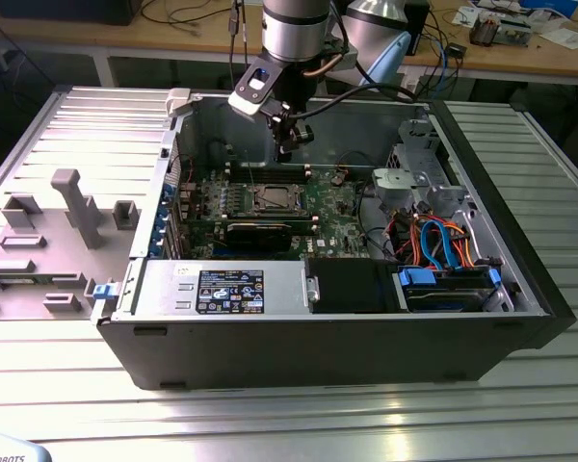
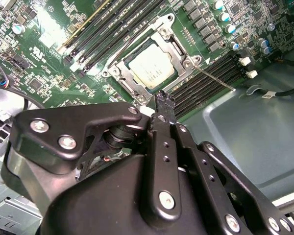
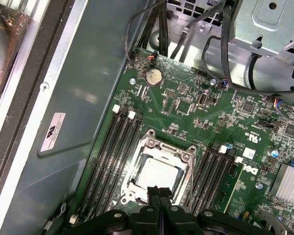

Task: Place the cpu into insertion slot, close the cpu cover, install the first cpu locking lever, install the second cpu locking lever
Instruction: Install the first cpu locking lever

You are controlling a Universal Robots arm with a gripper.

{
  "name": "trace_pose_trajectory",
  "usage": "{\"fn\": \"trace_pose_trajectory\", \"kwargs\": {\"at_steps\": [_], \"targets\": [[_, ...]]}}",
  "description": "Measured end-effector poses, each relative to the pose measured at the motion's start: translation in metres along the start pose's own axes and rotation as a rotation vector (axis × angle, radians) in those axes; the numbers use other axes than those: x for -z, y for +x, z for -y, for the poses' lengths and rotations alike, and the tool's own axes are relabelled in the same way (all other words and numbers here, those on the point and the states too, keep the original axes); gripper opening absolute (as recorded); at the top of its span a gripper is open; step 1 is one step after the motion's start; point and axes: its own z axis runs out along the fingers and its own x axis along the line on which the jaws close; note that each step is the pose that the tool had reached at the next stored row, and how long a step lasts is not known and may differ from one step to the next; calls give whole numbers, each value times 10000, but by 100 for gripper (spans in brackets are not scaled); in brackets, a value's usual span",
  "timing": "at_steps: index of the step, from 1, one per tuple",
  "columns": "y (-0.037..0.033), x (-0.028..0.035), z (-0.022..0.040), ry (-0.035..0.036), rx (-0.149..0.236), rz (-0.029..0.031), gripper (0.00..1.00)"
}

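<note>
The cpu (image 2: 152,67) (image 3: 159,175) lies flat in the insertion slot (image 1: 270,199), its silver-grey top facing up. The cpu cover (image 2: 172,30) (image 3: 185,169), a silvery frame, lies down around it. One thin locking lever (image 2: 216,81) sticks up from a socket corner. My gripper (image 1: 287,146) (image 2: 163,100) (image 3: 159,192) hovers above the socket's edge, apart from it. Its black fingers are shut together with nothing between them.
Long black memory slots (image 3: 110,161) flank the socket on both sides. A black expansion card (image 1: 260,231) stands nearer the case front. Drive cage and cables (image 1: 433,226) fill the exterior view's right. Grey case walls (image 1: 188,125) enclose the board.
</note>
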Motion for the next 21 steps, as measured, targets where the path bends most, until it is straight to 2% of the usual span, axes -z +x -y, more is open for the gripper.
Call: {"fn": "trace_pose_trajectory", "kwargs": {"at_steps": [7, 8, 13, 19, 21], "targets": [[0, 0, 1, 5, 95, -1, 11], [0, 0, 1, 12, 219, -2, 11], [0, 0, 3, 75, 1473, -15, 11], [1, 0, 4, 82, 1584, -16, 11], [13, -1, 34, 83, 1632, -18, 11]]}}
